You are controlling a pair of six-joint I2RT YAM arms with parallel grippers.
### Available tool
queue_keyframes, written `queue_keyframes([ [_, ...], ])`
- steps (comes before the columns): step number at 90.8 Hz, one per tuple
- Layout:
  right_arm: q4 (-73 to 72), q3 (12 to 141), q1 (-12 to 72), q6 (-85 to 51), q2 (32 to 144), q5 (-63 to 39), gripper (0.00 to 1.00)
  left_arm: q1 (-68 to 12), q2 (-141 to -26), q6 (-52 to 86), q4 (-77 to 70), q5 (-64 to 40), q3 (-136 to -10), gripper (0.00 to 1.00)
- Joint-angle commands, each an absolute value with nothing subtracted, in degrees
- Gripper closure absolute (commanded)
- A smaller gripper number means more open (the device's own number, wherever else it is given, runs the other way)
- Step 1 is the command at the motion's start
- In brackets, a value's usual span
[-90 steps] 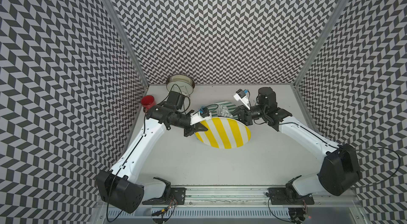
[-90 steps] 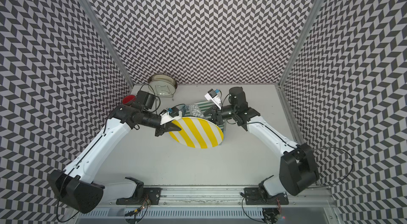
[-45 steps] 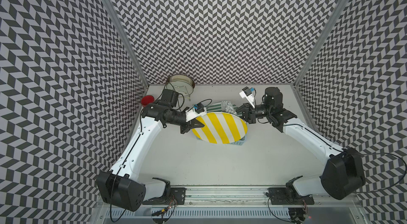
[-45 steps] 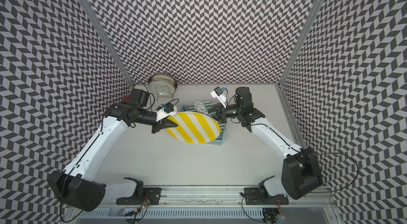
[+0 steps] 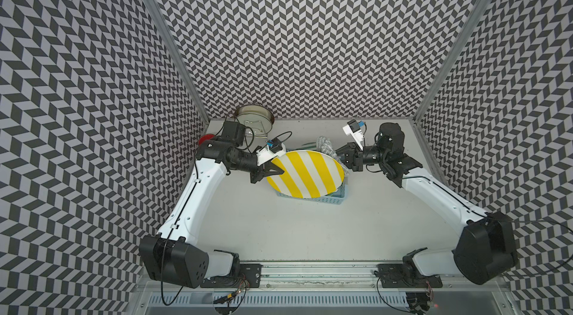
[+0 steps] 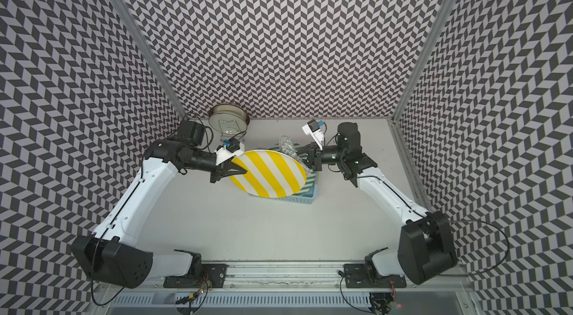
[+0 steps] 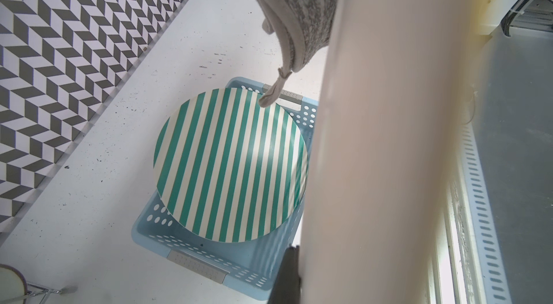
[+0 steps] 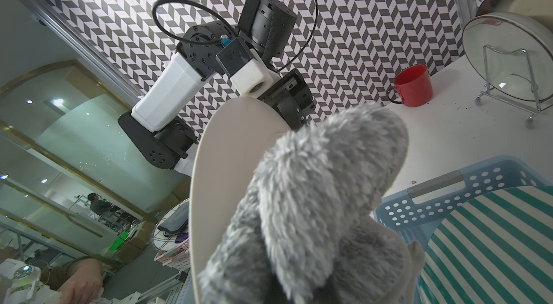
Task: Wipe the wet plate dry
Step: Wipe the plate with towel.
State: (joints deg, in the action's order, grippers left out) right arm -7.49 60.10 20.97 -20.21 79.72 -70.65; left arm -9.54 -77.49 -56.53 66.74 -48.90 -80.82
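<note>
Smooth and hard with a soft sheen on the yellow-striped plate [image 5: 305, 177] and the green-striped plate [image 7: 230, 165]; fluffy and long-piled on the grey cloth [image 8: 323, 197]. Moulded, perforated, semi-matt plastic for the pale blue basket [image 7: 185, 245]; glossy like enamel on the red mug [image 8: 414, 85]. Shiny metal around the glass lid [image 8: 508, 48] and in its thin wire rack [image 8: 485, 72]; matt, with dark specks, on the white tabletop [image 5: 279, 236].
</note>
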Motion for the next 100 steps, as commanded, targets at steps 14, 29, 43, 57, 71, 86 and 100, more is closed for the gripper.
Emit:
queue_keyframes([
  [14,-8.03,58.87,21.80,-20.27,77.08,-75.04,1.00,-5.76,-78.92,-50.89,63.63,-52.29,-85.85,1.00],
  [29,-7.84,58.50,21.80,-19.96,77.69,-74.77,1.00,-4.74,-79.31,-49.53,63.77,-55.23,-87.32,1.00],
  [43,-7.78,58.38,21.77,-19.74,77.96,-74.56,1.00,-4.65,-79.82,-46.68,62.99,-57.30,-87.40,1.00],
  [57,-8.42,57.93,21.82,-19.51,77.23,-73.72,1.00,-4.47,-80.11,-42.30,60.17,-58.58,-86.31,1.00],
  [71,-9.06,56.95,21.80,-19.55,76.70,-73.08,1.00,-3.98,-79.42,-34.90,54.85,-63.09,-84.08,1.00],
  [86,-10.11,56.44,21.71,-19.65,75.10,-71.78,1.00,-3.95,-78.45,-27.13,47.58,-62.90,-81.29,1.00],
  [100,-12.64,55.54,21.62,-20.79,73.12,-68.91,1.00,-3.95,-78.31,-18.30,40.77,-62.44,-78.49,1.00],
])
